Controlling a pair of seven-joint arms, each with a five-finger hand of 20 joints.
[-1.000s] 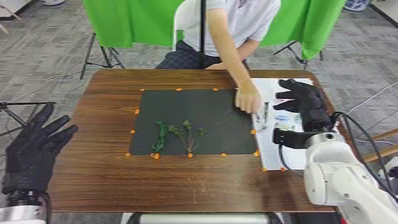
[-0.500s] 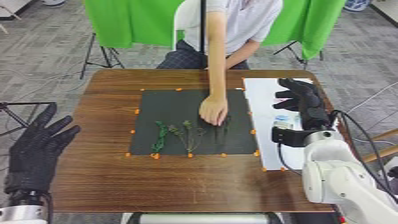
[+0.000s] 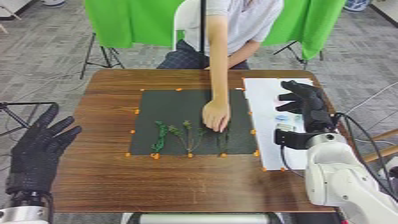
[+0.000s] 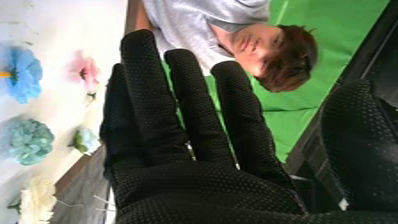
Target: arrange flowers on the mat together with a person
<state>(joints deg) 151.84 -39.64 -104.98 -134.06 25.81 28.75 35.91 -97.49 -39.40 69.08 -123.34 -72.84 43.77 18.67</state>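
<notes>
My left hand (image 3: 37, 150) is open at the left of the table in the head view. My right hand (image 3: 306, 106), also open and holding nothing, is over the white sheet on the right; in the right wrist view the same hand (image 4: 195, 175) has its fingers straight. Two green stems, one (image 3: 160, 137) and a branching one (image 3: 189, 137), lie on the dark mat (image 3: 178, 102). A person's hand (image 3: 216, 116) is at a darker thin stem (image 3: 223, 141) on the mat's right part. Blue (image 4: 25, 75), pink (image 4: 86, 72), teal (image 4: 31, 142) and cream (image 4: 37, 200) flowers lie on the white surface.
The white sheet (image 3: 259, 92) lies beside the mat, under and next to my right arm. Orange markers line the mat's edges. The brown wooden table (image 3: 107, 175) surrounds the mat. A person sits at its far side, before a green cloth.
The person's hand has moved from the white sheet onto the mat, and the thin dark stem has come with it, now lower on the mat. Both my hands have hardly moved.
</notes>
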